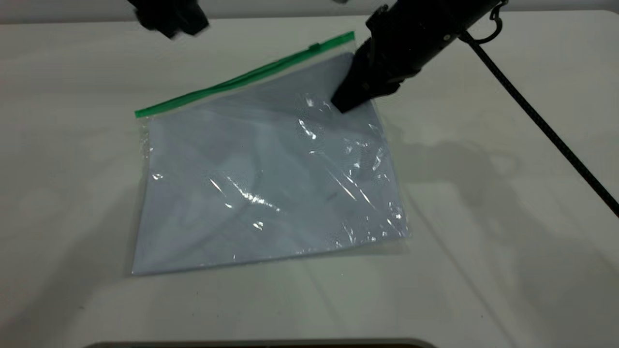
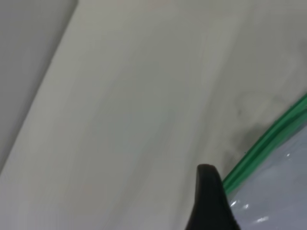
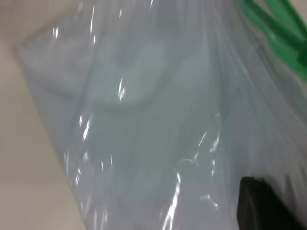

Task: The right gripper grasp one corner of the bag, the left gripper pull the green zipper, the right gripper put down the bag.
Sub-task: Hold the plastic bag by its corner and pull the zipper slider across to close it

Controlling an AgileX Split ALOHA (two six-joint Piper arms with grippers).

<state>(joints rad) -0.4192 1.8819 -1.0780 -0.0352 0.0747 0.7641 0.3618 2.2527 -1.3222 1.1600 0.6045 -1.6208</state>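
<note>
The right pincer [image 1: 344, 102] grips the bag [image 1: 261, 179] near its two-o'clock corner; it should stay clamped clear of the green zipper [image 1: 246, 76].

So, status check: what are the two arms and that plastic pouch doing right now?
Right gripper closed on the bag near its zipper-end corner. Left gripper up at the far table edge, off the green zipper. Bag partly lifted off the table; nothing in the way.
</note>
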